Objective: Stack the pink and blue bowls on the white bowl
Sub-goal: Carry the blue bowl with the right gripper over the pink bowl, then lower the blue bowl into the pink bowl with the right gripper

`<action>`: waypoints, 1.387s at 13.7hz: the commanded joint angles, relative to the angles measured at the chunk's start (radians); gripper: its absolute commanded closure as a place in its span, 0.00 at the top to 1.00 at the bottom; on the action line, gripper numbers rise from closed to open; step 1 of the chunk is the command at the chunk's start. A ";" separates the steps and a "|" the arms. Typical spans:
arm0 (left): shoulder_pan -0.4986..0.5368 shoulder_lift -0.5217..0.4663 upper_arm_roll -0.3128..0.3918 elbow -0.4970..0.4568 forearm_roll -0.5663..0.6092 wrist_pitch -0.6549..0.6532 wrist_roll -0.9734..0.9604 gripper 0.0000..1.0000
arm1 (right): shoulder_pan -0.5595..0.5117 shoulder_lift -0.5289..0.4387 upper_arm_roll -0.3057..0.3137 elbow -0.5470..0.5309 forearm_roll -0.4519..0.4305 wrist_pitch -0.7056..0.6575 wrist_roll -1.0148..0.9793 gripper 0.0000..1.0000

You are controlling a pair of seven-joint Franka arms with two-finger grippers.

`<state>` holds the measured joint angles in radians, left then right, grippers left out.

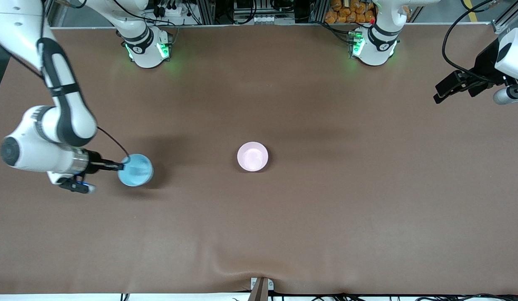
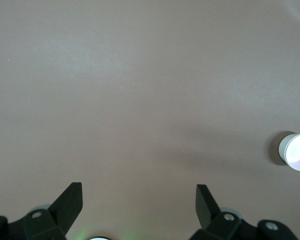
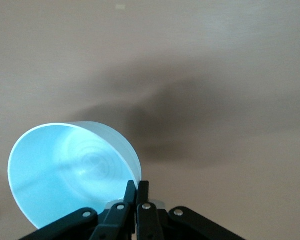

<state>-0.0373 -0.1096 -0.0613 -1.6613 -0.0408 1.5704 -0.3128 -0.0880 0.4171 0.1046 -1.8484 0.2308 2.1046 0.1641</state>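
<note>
So the right gripper [image 1: 120,167] is down at the right arm's end of the table, clamped onto the rim of the blue bowl [image 1: 135,169]. In the right wrist view you can see the two fingers [image 3: 130,192] pinched tight together on the bowl's wall [image 3: 70,167], one inside and one outside, and the bowl looks tipped up toward the camera, so its glossy inside with the little ring marks is facing the lens. From the front view I can't really tell if it's lifted off the brown table [image 1: 326,200] or just sitting there tilted; there's a shadow right beside it. The pink bowl [image 1: 252,156] sits upright around the middle of the table, well apart from the blue one, nested in the white bowl. It looks very pale, and there seems to be a whitish rim around it, which would be the white bowl underneath. It also shows up at the edge of the left wrist view [image 2: 296,151]. The left gripper [image 1: 445,90] waits over the left arm's end of the table, with its fingers [image 2: 70,200] spread wide and nothing between them.
</note>
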 commanded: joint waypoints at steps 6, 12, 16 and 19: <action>0.011 -0.021 -0.006 0.000 0.007 -0.013 0.020 1.00 | 0.242 0.002 0.072 0.161 0.051 -0.011 0.570 0.00; 0.011 -0.013 -0.005 -0.003 0.007 -0.013 0.020 1.00 | 0.444 0.058 0.069 0.186 0.048 0.043 0.825 0.00; 0.014 -0.005 0.001 -0.002 0.007 0.029 0.020 1.00 | 0.542 0.068 0.069 0.077 0.048 0.225 0.899 0.00; 0.014 -0.005 0.003 -0.002 0.009 0.054 0.020 1.00 | 0.565 0.071 0.069 0.068 0.047 0.223 0.928 0.00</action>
<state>-0.0307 -0.1110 -0.0559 -1.6610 -0.0408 1.6054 -0.3125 0.4690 0.5040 0.1844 -1.7654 0.2628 2.3267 1.0739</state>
